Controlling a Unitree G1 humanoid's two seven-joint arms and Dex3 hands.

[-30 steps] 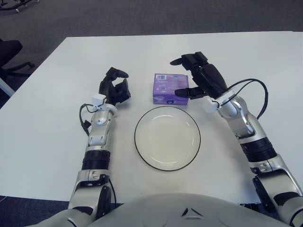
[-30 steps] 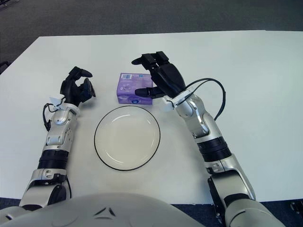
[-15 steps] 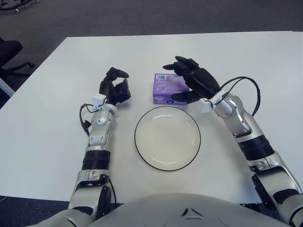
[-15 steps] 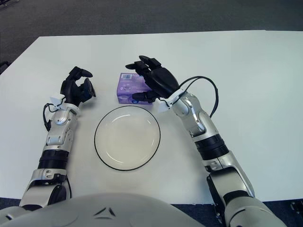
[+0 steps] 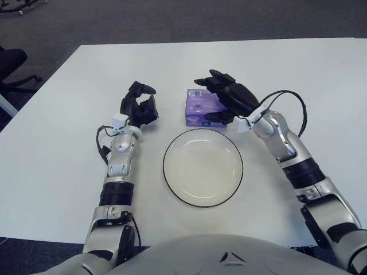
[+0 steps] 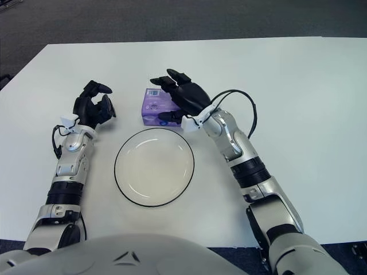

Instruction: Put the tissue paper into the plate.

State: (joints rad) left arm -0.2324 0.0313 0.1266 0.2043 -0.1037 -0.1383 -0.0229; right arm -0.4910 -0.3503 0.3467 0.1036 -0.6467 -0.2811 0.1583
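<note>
Since 1 s ago the right hand (image 5: pixel 225 98) has swung leftwards and dropped from beside the tissue pack (image 5: pixel 200 106) to over its right part; pack, plate and left hand haven't budged.

Now: the purple pack lies flat on the white counter (image 5: pixel 57 166), just beyond the far rim of the plate (image 5: pixel 202 167), w/ a narrow strip of counter between them. Its barcode end points away from the robot. The visible footprint is near square, maybe a bit longer front-to-back, but the hand hides the right edge, so can't be sure of the long axis.

Right hand fingers (image 6: pixel 171 76) are spread fairly wide, arching over the pack's top; the thumb shows low at the near right corner. Whether any fingertip is touching the wrap I can't tell; nothing looks clamped yet. So the pack sits directly under and slightly left of the palm, i.e. the grasp is top-down, closing front-to-back.

Left hand (image 5: pixel 139 109) shows left of the pack, well apart from it, fingers curled, holding nothing. The right is clearly the nearer and the working one.

Judgement: pre-grasp stage. After closing, the carry is short, straight back toward the robot to plate centre.
</note>
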